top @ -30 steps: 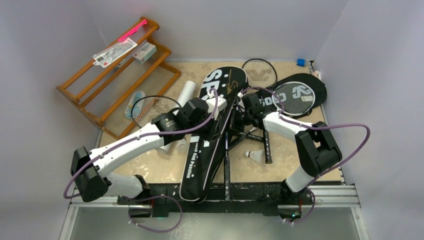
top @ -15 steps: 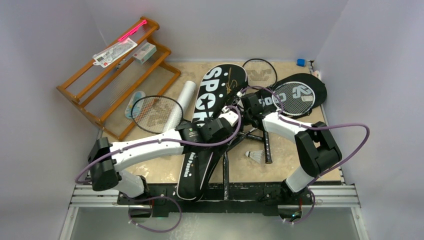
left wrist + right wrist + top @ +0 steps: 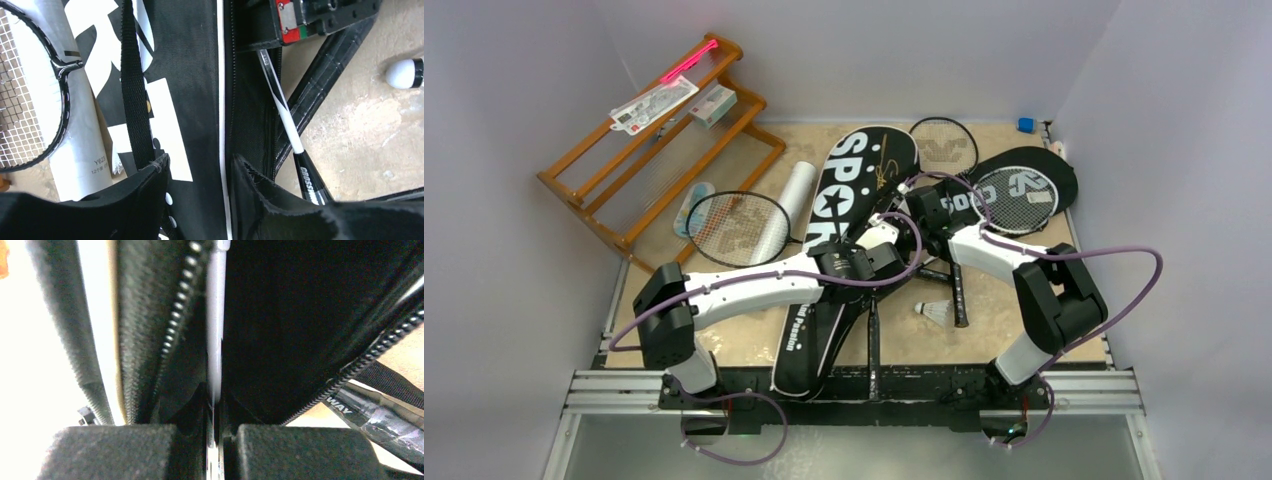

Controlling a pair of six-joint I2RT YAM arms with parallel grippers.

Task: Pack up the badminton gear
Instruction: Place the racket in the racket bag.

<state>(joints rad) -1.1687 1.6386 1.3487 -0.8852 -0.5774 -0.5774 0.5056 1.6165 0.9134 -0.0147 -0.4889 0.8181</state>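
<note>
A long black bag with white lettering lies slanted across the mat. My right gripper is shut on the thin white shaft of a racket, between the bag's zip edges. That shaft runs down to a black handle. My left gripper is open, its fingers astride the bag's white-piped edge, close to the right gripper. A second black bag lies at the back right under a racket. A shuttlecock lies near the right.
A white-silver tube and a racket lie left of the bag. Another racket lies at the back. An orange wooden rack with a carton and card stands at the back left. Crossed black handles lie beneath the right arm.
My left arm has swung right, from the tube side across the bag to its right edge beside the right gripper. The right arm has not moved.
</note>
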